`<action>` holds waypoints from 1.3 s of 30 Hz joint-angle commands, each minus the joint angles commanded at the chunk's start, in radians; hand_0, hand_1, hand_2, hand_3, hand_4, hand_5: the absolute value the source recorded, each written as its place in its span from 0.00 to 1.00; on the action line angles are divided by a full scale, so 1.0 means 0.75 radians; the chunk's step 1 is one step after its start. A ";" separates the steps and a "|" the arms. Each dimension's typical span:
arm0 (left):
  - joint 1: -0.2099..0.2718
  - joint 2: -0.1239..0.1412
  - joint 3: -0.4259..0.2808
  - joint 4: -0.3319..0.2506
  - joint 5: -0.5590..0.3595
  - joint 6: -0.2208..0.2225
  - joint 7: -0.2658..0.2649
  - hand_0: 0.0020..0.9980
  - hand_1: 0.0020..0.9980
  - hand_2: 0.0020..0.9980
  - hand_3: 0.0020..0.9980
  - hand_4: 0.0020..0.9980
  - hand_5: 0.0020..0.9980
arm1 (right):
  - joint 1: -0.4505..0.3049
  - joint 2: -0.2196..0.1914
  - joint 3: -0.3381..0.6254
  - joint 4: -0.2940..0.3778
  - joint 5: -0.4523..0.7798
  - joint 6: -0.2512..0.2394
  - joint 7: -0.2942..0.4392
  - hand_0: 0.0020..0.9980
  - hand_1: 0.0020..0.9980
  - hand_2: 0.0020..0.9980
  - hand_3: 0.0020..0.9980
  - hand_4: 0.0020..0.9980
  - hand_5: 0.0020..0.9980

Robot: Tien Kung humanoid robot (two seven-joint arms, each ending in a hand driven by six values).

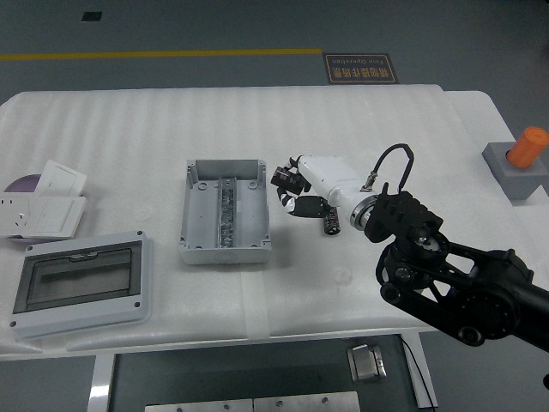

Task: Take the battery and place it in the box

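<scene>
The right hand, a white-shelled unit with black fingers on a black jointed arm, reaches in from the lower right and hangs over the middle of the white padded table. Its fingers are part-curled and spread downward; a small dark cylindrical battery is held in them. Another small dark cylindrical battery lies on the table just behind and to the right of the fingertips, partly hidden under the wrist.

The open grey plastic box, with a metal rail along its floor, stands just left of the hand. A grey lid with a dark transparent window lies near the front-left edge. The left arm is out of view.

Step in hand: carry to the box; the held battery is already lifted. The fingertips appear to sit slightly past the battery on the table, toward the box. The next move probably calls for carrying the held battery left over the box wall.
</scene>
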 joint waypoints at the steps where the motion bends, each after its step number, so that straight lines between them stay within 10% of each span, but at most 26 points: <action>1: 0.002 -0.001 -0.001 0.000 -0.002 0.001 0.001 0.66 0.67 0.60 0.63 0.67 0.48 | 0.000 0.016 -0.007 -0.004 0.024 -0.012 0.016 0.39 0.48 0.48 0.68 0.35 0.41; 11: 0.010 -0.006 -0.008 0.000 -0.022 0.006 0.000 0.66 0.67 0.61 0.63 0.68 0.49 | 0.066 0.167 -0.133 -0.121 0.036 -0.056 0.075 0.47 0.54 0.59 0.69 0.45 0.45; 12: 0.009 -0.006 -0.007 0.000 -0.025 0.006 0.000 0.66 0.67 0.60 0.63 0.65 0.52 | 0.072 0.174 -0.142 -0.130 0.027 -0.055 0.074 0.71 0.72 0.73 0.84 0.61 0.50; 17: 0.010 -0.006 -0.003 0.000 -0.033 0.006 -0.001 0.66 0.67 0.60 0.63 0.65 0.52 | 0.094 0.192 -0.174 -0.163 0.002 -0.049 0.066 0.71 0.72 0.73 0.84 0.61 0.50; 18: 0.010 -0.006 -0.001 0.000 -0.035 0.006 -0.002 0.66 0.67 0.59 0.61 0.54 0.51 | 0.096 0.194 -0.178 -0.168 0.000 -0.049 0.065 0.86 0.81 0.82 0.96 0.66 0.51; 25: 0.006 -0.006 0.016 0.000 -0.050 0.007 -0.012 0.66 0.67 0.58 0.60 0.50 0.50 | 0.099 0.202 -0.180 -0.196 -0.006 -0.056 0.068 0.86 0.81 0.82 0.97 0.70 0.53; 39: -0.007 -0.003 0.027 0.000 -0.069 0.008 -0.024 0.66 0.67 0.57 0.60 0.53 0.52 | 0.185 -0.104 -0.252 -0.236 0.013 0.115 0.014 0.85 0.80 0.81 0.97 0.76 0.55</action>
